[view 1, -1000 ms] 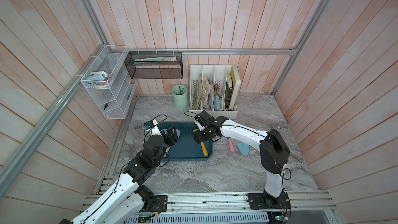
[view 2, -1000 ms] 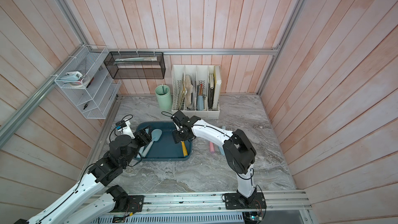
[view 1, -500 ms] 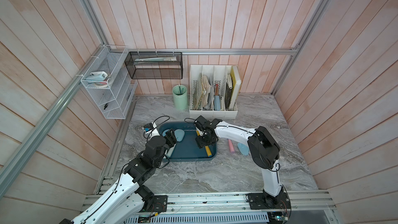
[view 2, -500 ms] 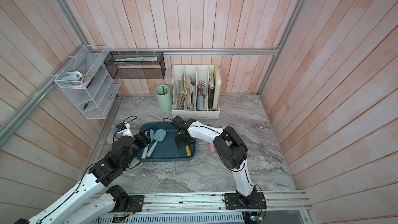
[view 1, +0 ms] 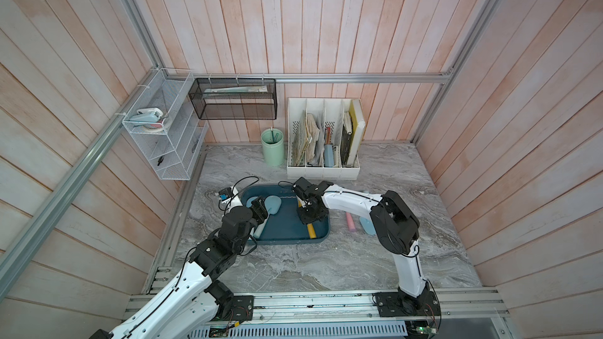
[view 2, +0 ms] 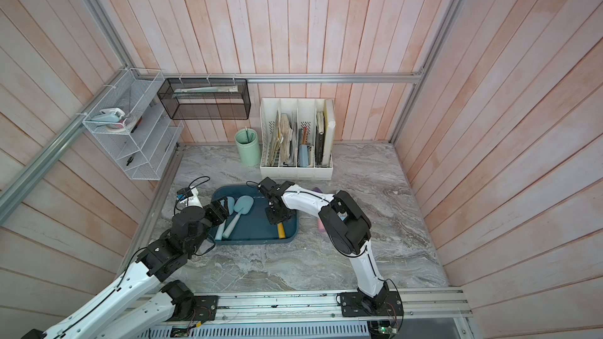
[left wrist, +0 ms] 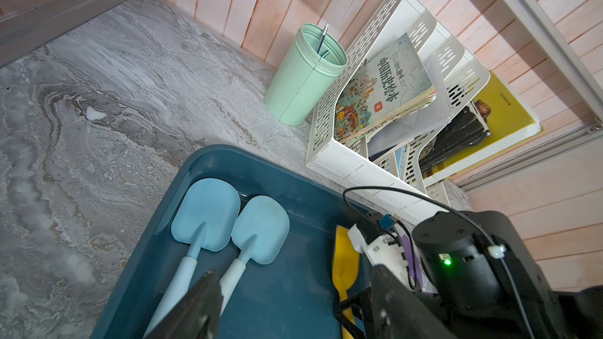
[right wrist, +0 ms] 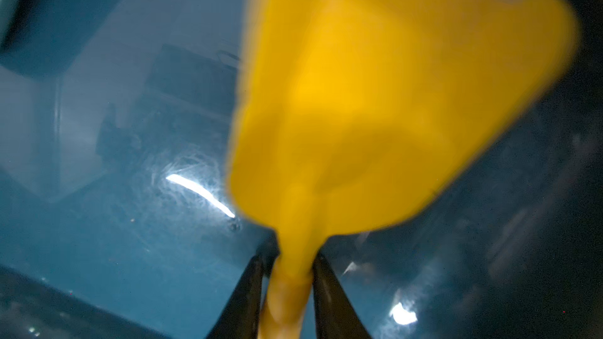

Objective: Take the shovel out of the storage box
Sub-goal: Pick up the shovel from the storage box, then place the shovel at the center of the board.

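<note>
**Examiner:** Where is the task's item located?

**Inspector:** A yellow shovel (view 1: pixel 311 231) is found inside the storage box (view 1: pixel 287 228). It is laid along the wall nearest the right arm.

**Examiner:** How is it held?

**Inspector:** The right claw (right wrist: pixel 288 272) is closed on the yellow shovel at the neck, just under the blade. Both fingers are seen pressed against the handle. That spot is judged to be chosen because the handle is narrow there and the blade is kept from slipping through.

**Examiner:** Is it lifted?

**Inspector:** It is not lifted yet. The shovel is recorded as within the rim.

**Examiner:** And the left claw (left wrist: pixel 293 288)?

**Inspector:** It is held open over the handles of two light-blue shovels (left wrist: pixel 207 213) on the opposite side of the box. Nothing is gripped. It is judged to be kept there so that the arms are well apart.

**Examiner:** What risk is noted?

**Inspector:** A straight lift is advised, since a dragged handle could be caught by the raised rim. A pink handle (view 1: pixel 350 225) lies on the surface (view 1: pixel 293 272) beside the box.
</note>
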